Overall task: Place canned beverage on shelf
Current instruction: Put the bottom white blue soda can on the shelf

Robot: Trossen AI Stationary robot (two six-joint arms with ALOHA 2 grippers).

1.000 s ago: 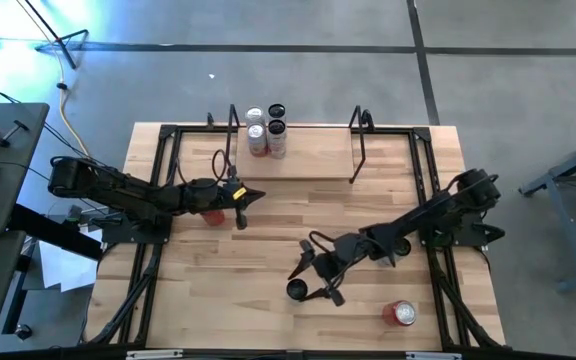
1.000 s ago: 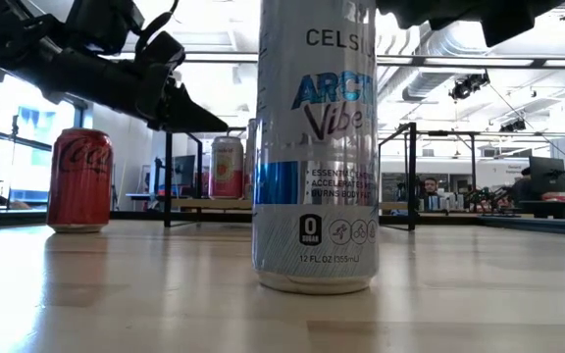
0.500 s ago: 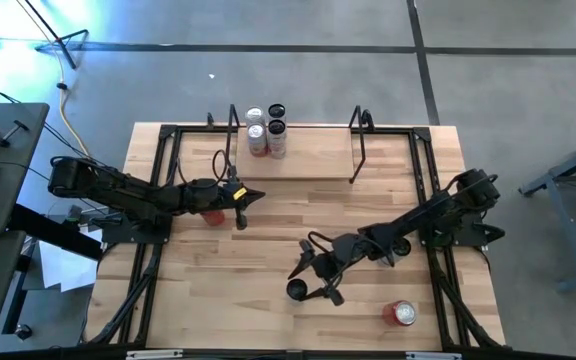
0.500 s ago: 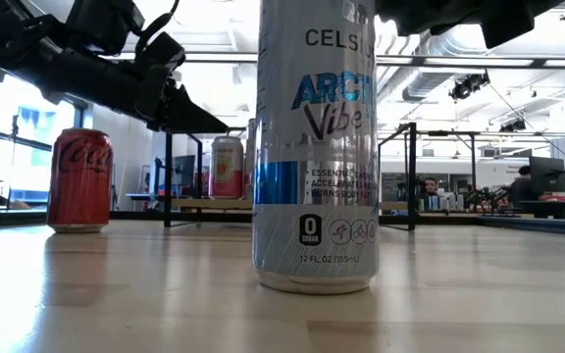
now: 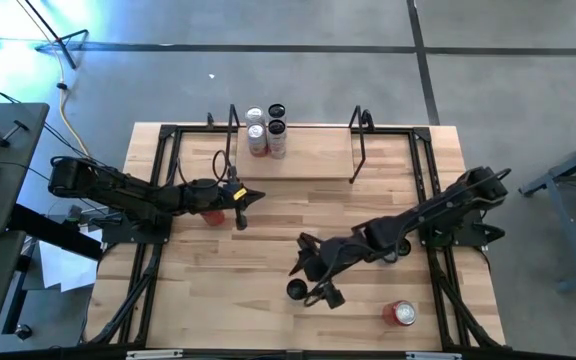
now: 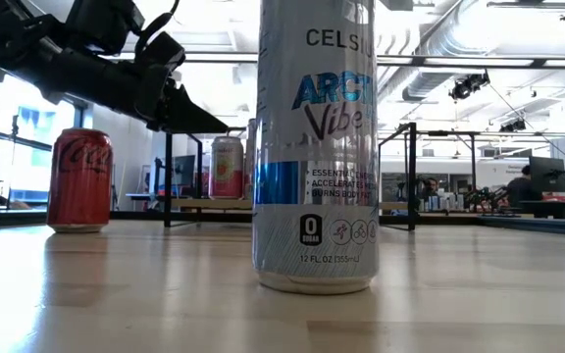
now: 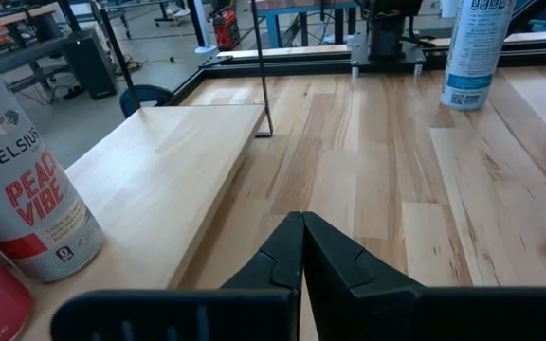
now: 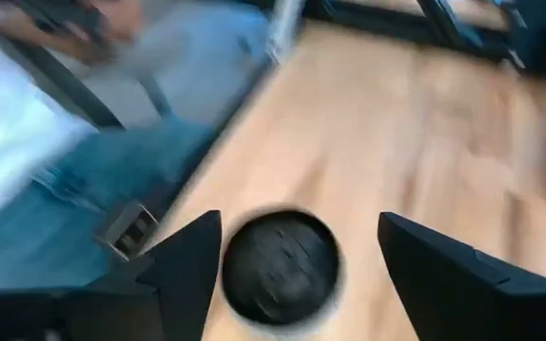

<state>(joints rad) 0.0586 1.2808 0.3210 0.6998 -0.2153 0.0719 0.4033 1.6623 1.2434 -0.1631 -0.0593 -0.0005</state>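
A tall silver-and-blue can (image 6: 314,147) stands upright on its base on the tabletop near the front edge; its dark top (image 5: 296,290) shows from above. My right gripper (image 5: 310,283) hovers open above it, one finger on each side of the can's top (image 8: 281,267), apart from it. The shelf (image 5: 308,160), a light plank with black uprights, lies at the far edge and bears several cans (image 5: 266,130) at its left end. My left gripper (image 5: 243,197) hangs shut over the table, beside a red cola can (image 6: 79,179).
Another red can (image 5: 404,313) stands near the front right corner. The shelf's bare plank (image 7: 169,161) stretches right of a peach-labelled can (image 7: 22,204). A person in blue jeans (image 8: 93,180) sits beyond the table's near edge. Black frame rails (image 5: 163,180) run along both sides.
My right gripper has risen straight up from the silver-and-blue can and tipped nearer to level; it has left the top of the low view. The can stays upright in the same spot.
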